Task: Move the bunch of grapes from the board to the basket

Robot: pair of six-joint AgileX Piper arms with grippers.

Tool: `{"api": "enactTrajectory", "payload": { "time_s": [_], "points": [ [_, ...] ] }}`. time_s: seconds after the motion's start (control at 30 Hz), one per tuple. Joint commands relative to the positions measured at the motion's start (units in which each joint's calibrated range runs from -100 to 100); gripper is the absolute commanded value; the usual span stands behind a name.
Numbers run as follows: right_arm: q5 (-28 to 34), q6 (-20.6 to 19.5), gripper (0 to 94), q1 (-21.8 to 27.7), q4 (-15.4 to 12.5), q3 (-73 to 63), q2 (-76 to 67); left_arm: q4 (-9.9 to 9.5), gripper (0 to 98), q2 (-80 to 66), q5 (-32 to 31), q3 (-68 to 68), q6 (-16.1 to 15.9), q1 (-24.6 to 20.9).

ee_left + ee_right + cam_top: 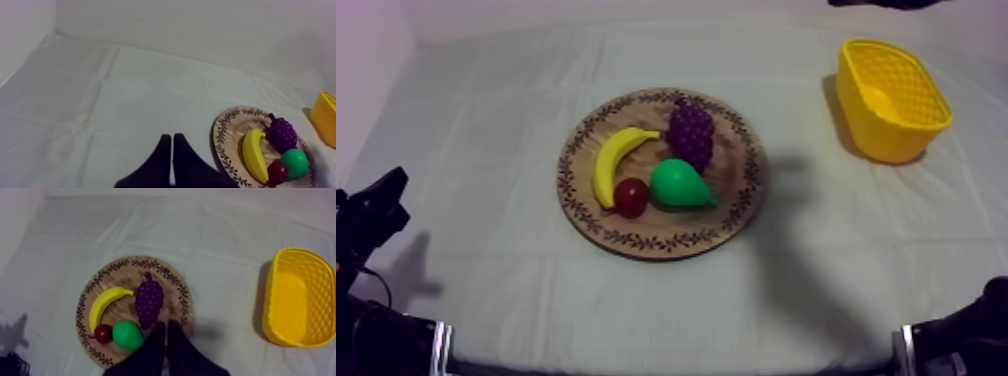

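The purple bunch of grapes (691,135) lies on the far part of the round wooden board (736,215), beside a banana (616,160), a green pear (681,184) and a small red fruit (630,196). The yellow basket (891,98) stands empty at the far right. My right gripper (166,323) is held high, shut on nothing, its tips angled down toward the board. My left gripper (172,136) is shut as a narrow wedge over bare cloth, left of the board (225,145), and sits low at the left (386,190).
A pale wall runs behind the table. Bare cloth separates the board from the basket (297,303). A dark part of my right arm (886,3) shows at the far edge above the basket.
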Motion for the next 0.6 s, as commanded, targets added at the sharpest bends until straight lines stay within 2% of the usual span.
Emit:
{"api": "enactTrajectory", "payload": {
  "time_s": [0.0, 0.13, 0.3, 0.57],
  "points": [
    [4.74, -0.88, 0.2, -1.21, 0.90, -5.75, 4.84, 0.01, 0.1, 0.00, 0.00, -0.02, -0.01, -0.02],
    [10.94, -2.33, 0.2, -3.36, 2.76, -11.91, 10.86, 0.01, 0.1, 0.00, 0.00, -0.02, 0.00, -0.02],
    [17.19, -3.28, 0.2, -4.75, 3.28, -19.10, 17.13, 0.01, 0.1, 0.00, 0.00, -0.02, 0.00, -0.02],
    [20.80, -4.71, 0.2, -5.93, 2.39, -27.96, 25.30, 0.01, 0.1, 0.00, 0.00, -0.02, -0.01, -0.02]
  ]
}}
